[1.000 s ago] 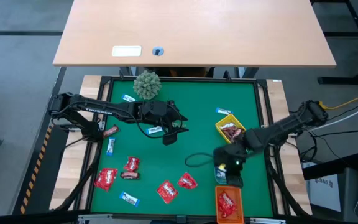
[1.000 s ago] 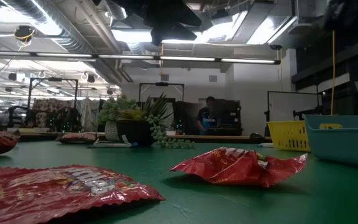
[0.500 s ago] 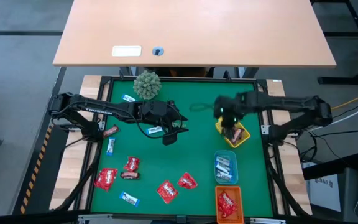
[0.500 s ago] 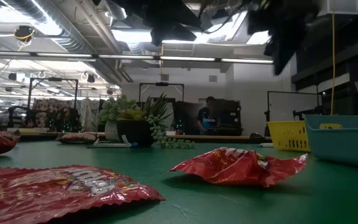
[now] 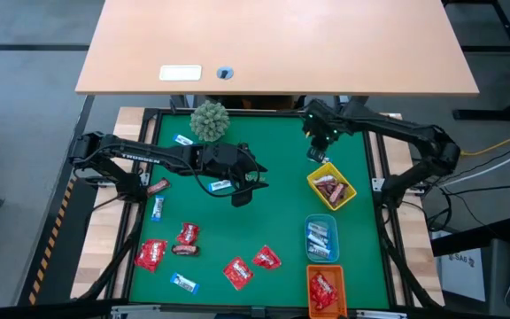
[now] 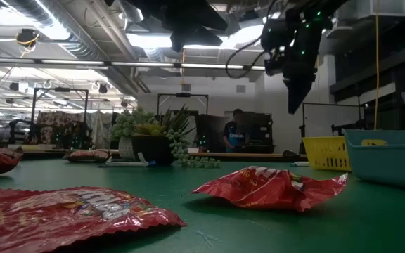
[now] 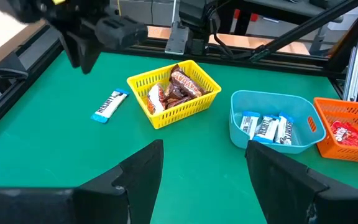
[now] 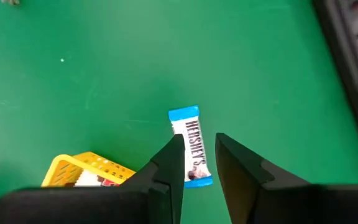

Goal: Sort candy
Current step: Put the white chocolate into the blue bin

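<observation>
From overhead, the right gripper (image 5: pixel 318 151) hung in the upper right of the green mat (image 5: pixel 277 168), just above the yellow tray (image 5: pixel 344 200). Its own wrist camera showed what the top view hid: a blue-and-white bar (image 8: pixel 191 144) lay flat on the mat right beyond the fingertips, beside the yellow tray's corner (image 8: pixel 73 167), and the two dark fingers stood a narrow gap apart with nothing between them.

The left gripper (image 5: pixel 244 186) waited mid-mat, fingers spread and empty. Its wrist camera looked across at all three trays: brown mini bars (image 7: pixel 178 87) piled in the yellow one, blue-and-white sweets (image 7: pixel 266 127) in the blue tray (image 7: pixel 236 117), red packets (image 7: pixel 353 134) in the orange tray (image 7: pixel 328 107).

Down at the lower left of the overhead frame, loose red packets (image 5: pixel 150 255) and a few small bars still sat unsorted, with more blue-and-white ones near the plant (image 5: pixel 209 120). The table-level camera gave two crumpled red packets (image 6: pixel 269 188) up close, and the right arm dangling at upper right.
</observation>
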You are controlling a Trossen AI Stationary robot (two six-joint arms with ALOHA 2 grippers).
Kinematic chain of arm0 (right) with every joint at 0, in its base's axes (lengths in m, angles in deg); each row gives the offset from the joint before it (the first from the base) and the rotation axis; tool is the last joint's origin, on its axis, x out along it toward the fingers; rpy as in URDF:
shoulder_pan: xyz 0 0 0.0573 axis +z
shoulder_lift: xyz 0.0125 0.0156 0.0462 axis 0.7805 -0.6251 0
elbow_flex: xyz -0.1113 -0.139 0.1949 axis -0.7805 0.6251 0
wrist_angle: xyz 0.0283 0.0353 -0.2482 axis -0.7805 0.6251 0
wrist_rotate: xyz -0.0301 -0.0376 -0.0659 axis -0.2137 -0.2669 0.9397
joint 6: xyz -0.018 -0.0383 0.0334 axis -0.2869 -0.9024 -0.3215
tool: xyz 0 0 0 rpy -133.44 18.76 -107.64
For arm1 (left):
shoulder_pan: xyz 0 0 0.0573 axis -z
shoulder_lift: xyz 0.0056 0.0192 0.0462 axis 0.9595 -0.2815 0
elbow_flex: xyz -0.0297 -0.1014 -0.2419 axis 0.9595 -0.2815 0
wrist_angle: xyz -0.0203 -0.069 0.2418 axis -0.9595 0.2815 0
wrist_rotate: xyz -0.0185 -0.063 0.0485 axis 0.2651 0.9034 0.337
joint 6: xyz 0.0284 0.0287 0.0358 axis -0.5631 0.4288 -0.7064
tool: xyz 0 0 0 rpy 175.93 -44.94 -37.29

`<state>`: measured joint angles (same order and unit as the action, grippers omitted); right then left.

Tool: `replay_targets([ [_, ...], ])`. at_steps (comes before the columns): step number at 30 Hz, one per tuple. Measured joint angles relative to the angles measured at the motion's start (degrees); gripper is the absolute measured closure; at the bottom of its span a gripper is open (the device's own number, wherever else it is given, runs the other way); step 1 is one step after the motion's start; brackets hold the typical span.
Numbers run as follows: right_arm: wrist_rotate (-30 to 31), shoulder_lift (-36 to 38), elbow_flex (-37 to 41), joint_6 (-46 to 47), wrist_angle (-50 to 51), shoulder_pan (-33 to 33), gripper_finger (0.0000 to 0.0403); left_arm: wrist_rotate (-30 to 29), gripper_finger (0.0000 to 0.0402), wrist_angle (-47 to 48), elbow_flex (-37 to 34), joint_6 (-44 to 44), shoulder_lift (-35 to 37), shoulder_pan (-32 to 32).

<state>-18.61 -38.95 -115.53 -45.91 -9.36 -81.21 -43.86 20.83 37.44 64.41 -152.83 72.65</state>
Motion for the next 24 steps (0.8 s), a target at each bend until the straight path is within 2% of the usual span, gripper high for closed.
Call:
replay_targets([
  [5,-2.2,-3.3,0.0,-0.1,0.1,-0.6,0.03,0.0,0.0178,0.0,0.0,0.0,0.0,0.0],
  [13,-0.9,-9.2,0.0,-0.3,1.8,-0.5,0.0195,0.0,0.0178,0.0,0.0,0.0,0.0,0.0],
  [16,-0.4,-11.8,0.0,-1.7,2.0,-0.5,0.0169,0.0,0.0178,0.0,0.0,0.0,0.0,0.0],
  [20,-0.7,-14.4,0.0,-2.9,2.7,-0.5,0.0158,0.0,0.0178,0.0,0.0,0.0,0.0,0.0],
  [24,1.7,-16.5,0.0,-3.0,2.9,-0.5,0.0157,0.0,0.0178,0.0,0.0,0.0,0.0,0.0],
])
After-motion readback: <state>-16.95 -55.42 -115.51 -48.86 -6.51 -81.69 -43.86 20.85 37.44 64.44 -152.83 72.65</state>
